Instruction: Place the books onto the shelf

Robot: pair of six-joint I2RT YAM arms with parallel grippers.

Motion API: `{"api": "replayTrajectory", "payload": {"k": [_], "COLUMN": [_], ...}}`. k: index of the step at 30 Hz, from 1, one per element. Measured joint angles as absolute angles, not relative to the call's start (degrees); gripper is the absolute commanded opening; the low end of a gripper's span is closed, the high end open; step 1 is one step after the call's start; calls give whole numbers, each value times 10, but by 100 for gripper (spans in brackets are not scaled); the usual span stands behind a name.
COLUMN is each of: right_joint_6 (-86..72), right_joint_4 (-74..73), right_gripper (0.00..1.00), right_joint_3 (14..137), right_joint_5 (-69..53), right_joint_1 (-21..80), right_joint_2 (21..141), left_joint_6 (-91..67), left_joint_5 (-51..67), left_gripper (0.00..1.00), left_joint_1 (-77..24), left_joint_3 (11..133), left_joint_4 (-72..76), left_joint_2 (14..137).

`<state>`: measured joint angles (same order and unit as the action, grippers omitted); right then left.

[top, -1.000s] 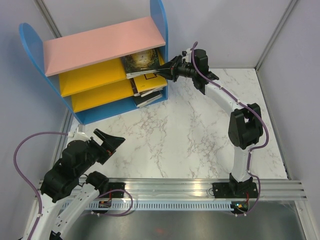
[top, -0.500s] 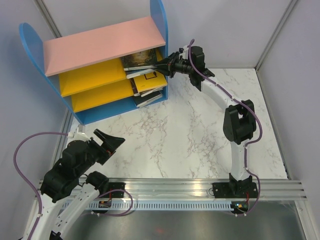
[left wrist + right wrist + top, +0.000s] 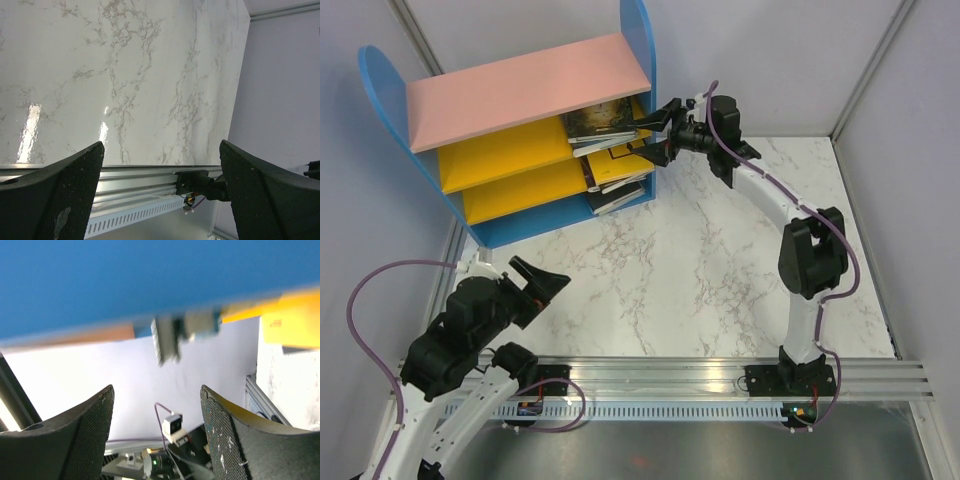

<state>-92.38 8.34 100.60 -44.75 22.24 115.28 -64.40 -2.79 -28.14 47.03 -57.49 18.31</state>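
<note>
The shelf (image 3: 530,85), with blue side panels, a pink top board and yellow boards, stands at the back left. Several books lie at its right end: a black-and-gold one (image 3: 603,120) on the upper yellow board, a yellow one (image 3: 617,166) on the board below, more (image 3: 616,197) on the base. My right gripper (image 3: 658,132) is open just outside the shelf's right panel, its fingers spread above and below the books' edges and holding nothing. In the right wrist view its jaws (image 3: 156,390) face the blurred blue panel (image 3: 150,280). My left gripper (image 3: 546,284) hangs open over the table's near left, empty (image 3: 161,145).
The white marble table (image 3: 700,260) stretches between the shelf and the arms. An aluminium rail (image 3: 670,375) with the arm bases runs along the near edge. Grey enclosure walls stand close behind the shelf and at the right (image 3: 910,150).
My right gripper, shut on a book's edge at the shelf a second ago, pushed it in and has now opened, leaving the book on the shelf. The left arm has not moved.
</note>
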Motion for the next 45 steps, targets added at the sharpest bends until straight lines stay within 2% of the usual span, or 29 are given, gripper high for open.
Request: {"api": "replayTrajectory", "payload": {"k": [8, 14, 19, 25, 29, 32, 33, 38, 45], "right_joint_6": [-832, -683, -558, -470, -440, -419, -414, -401, -402], "right_joint_4": [36, -69, -201, -340, -393, -424, -431, -457, -469], "right_gripper": [79, 81, 81, 81, 82, 87, 98, 98, 98], "right_joint_3": [874, 754, 661, 611, 611, 619, 623, 640, 640], "right_joint_5": [-467, -477, -439, -359, -315, -282, -272, -219, -128], "right_joint_1": [209, 210, 212, 213, 213, 213, 213, 213, 213], "right_joint_2": [978, 805, 655, 557, 509, 478, 472, 453, 415], "left_joint_6": [-589, -529, -449, -276, -170, -142, -137, -113, -72], "left_joint_5": [-47, -84, -149, -224, -235, -230, -227, -195, -154], "left_gripper": [100, 100, 99, 100, 100, 100, 100, 100, 100], "left_joint_1": [-281, -281, -281, -281, -259, -210, -190, -113, -77], "left_joint_3": [523, 537, 532, 429, 358, 326, 315, 264, 186], "left_joint_4": [-576, -568, -521, -349, -225, -154, -131, 22, 265], "left_joint_2": [254, 324, 402, 446, 525, 591, 605, 650, 719]}}
